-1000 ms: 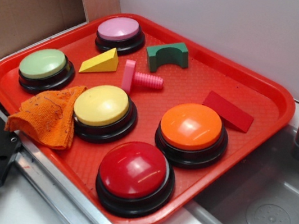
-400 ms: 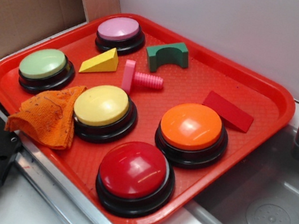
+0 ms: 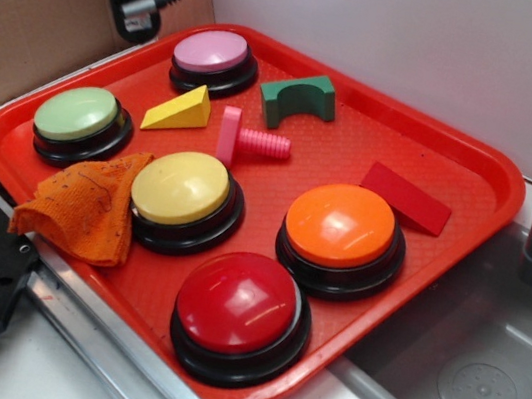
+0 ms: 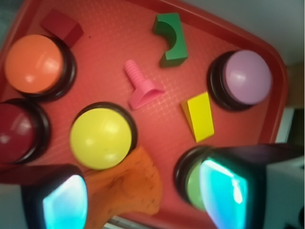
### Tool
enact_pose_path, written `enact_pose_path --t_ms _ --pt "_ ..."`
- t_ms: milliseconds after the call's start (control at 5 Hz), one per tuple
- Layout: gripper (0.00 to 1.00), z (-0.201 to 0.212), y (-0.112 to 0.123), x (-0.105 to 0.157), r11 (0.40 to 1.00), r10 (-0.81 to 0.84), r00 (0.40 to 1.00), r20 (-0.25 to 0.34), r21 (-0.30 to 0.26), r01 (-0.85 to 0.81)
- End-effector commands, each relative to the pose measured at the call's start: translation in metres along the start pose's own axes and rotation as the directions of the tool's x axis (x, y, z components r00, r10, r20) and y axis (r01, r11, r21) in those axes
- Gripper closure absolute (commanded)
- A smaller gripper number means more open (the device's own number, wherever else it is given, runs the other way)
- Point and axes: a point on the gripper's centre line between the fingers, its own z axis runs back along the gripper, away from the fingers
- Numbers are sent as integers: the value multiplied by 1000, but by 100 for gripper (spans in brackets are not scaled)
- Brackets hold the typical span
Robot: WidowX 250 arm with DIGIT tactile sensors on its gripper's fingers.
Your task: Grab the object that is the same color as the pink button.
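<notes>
Gripper (image 4: 143, 200) jaws apart, empty — high over tray's (image 3: 475, 157) cloth-side edge; pink bolt (image 4: 141, 86) lies mid-tray ahead, shaft pointing away toward the far rim.

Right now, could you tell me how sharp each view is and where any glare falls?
Exterior view: sharp, with soft highlights on the red button and orange button. Wrist view: slightly soft overall; the pink bolt stays readable, but the fingers are blurred close up and glow cyan, partly hiding the green button.
</notes>
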Motion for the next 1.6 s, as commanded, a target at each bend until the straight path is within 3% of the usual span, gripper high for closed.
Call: enact_pose_path --t_ms 0,400,1000,1200,1400 --pt "0 -44 10 43 999 0 999 -45 39 2" --pt "0 -89 4 71 997 -20 991 -132 73 30" --pt "0 -137 2 71 998 -32 972 -231 39 42" --pt "99 -140 4 67 998 -55 974 -221 10 59" --pt "100 -138 7 64 999 -44 977 -209 -4 44"
